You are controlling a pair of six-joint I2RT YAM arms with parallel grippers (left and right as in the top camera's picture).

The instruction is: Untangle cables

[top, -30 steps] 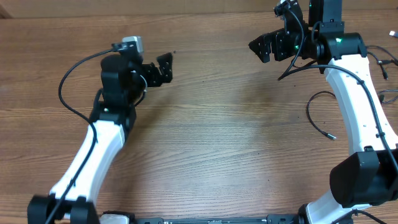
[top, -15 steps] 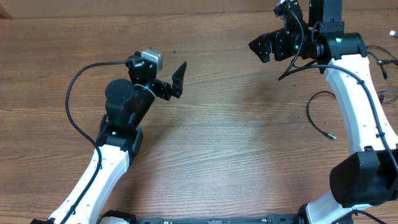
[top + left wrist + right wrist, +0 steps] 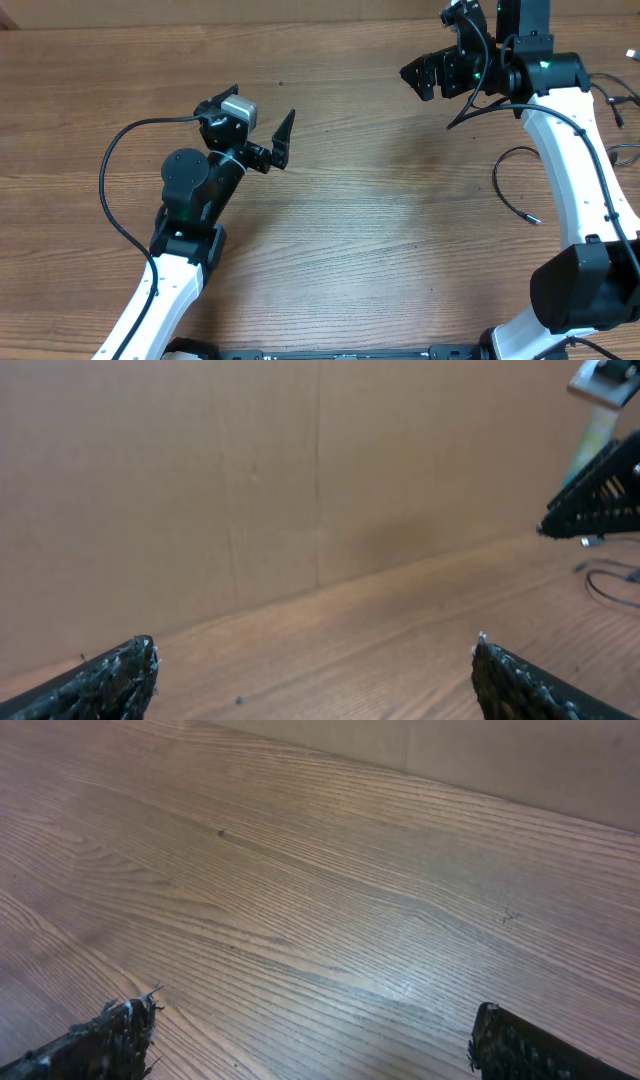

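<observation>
The cables lie at the table's right side. One thin black cord (image 3: pixel 503 190) loops beside my right arm and ends in a small plug (image 3: pixel 533 218). More cords (image 3: pixel 622 152) lie at the right edge, and they also show faintly in the left wrist view (image 3: pixel 610 578). My left gripper (image 3: pixel 264 132) is open and empty at the left-centre, far from the cables, with bare table between its fingers (image 3: pixel 315 678). My right gripper (image 3: pixel 422 75) is open and empty at the back, left of the cables, above bare wood (image 3: pixel 310 1038).
A brown cardboard wall (image 3: pixel 300 470) stands along the table's back edge. The thick black wire (image 3: pixel 112 170) of the left arm arcs out to the left. The right arm's white link (image 3: pixel 575 160) lies between the cord loop and the edge cords.
My left gripper has risen a little while the arm turned. The right arm and the cables have not moved.
</observation>
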